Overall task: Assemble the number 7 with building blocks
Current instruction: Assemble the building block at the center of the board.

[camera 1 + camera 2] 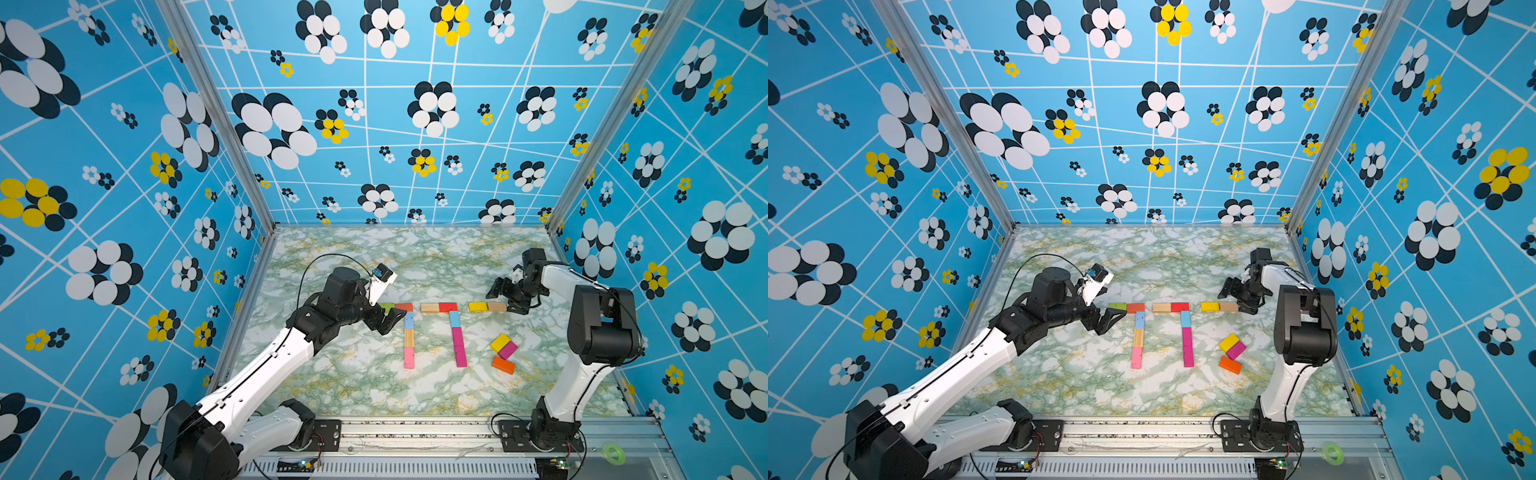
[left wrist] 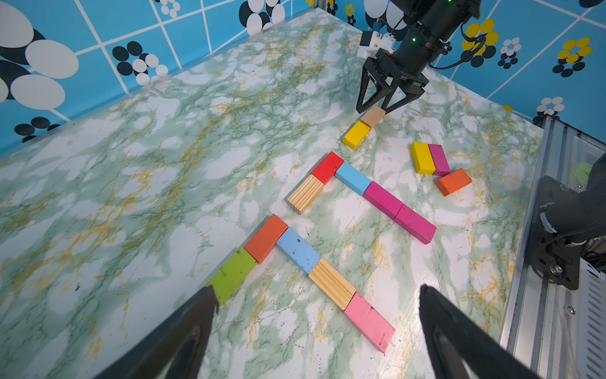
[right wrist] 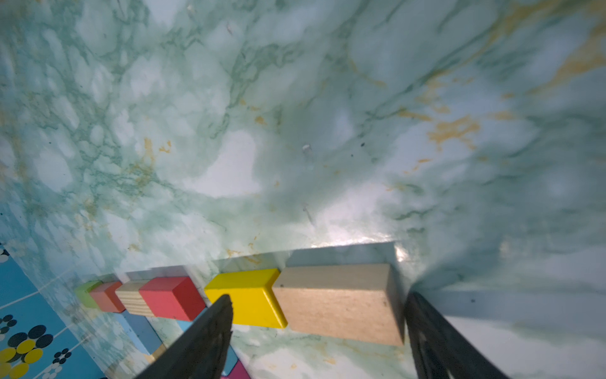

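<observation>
Two figures of the number 7 lie on the marble table. The left one (image 1: 409,338) has a green-and-orange bar. The middle one (image 1: 458,338) has a striped-wood-and-red bar and a magenta stem. To their right, a yellow block (image 1: 478,307) and a plain wood block (image 1: 497,307) lie end to end. My right gripper (image 1: 501,303) (image 3: 318,299) stands open over that wood block (image 3: 337,305), one finger past its outer end. My left gripper (image 1: 392,324) (image 2: 317,290) hangs open beside the left figure, holding nothing.
Three loose building blocks, yellow (image 1: 500,343), magenta (image 1: 508,350) and orange (image 1: 503,365), lie front right of the figures. Patterned blue walls close three sides. An aluminium rail (image 1: 415,432) with both arm bases runs along the front. A green tape roll (image 1: 614,453) lies beyond it.
</observation>
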Motion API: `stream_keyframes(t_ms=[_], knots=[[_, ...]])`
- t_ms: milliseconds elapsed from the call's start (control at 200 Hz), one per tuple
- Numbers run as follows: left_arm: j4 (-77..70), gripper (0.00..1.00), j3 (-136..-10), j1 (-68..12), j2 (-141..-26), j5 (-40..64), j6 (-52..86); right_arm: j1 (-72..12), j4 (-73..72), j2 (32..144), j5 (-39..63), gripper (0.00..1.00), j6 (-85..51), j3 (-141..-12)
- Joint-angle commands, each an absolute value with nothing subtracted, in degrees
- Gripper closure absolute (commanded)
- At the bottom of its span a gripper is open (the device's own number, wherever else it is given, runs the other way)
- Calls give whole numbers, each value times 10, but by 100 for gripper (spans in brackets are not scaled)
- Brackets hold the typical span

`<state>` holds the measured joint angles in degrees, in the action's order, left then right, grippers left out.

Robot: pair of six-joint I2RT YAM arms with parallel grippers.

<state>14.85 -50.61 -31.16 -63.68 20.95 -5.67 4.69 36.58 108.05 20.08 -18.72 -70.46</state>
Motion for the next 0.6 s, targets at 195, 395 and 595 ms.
stream_keyframes(t_ms=[195, 395, 595], knots=[[150, 1, -500, -315, -635, 205, -69, 45, 383, 1096, 217, 15, -192, -684], [151, 1, -500, -315, -635, 205, -69, 45, 382, 1097, 223, 15, -191, -684], [151, 1, -500, -315, -633, 205, -69, 44, 383, 1100, 225, 15, -187, -687]])
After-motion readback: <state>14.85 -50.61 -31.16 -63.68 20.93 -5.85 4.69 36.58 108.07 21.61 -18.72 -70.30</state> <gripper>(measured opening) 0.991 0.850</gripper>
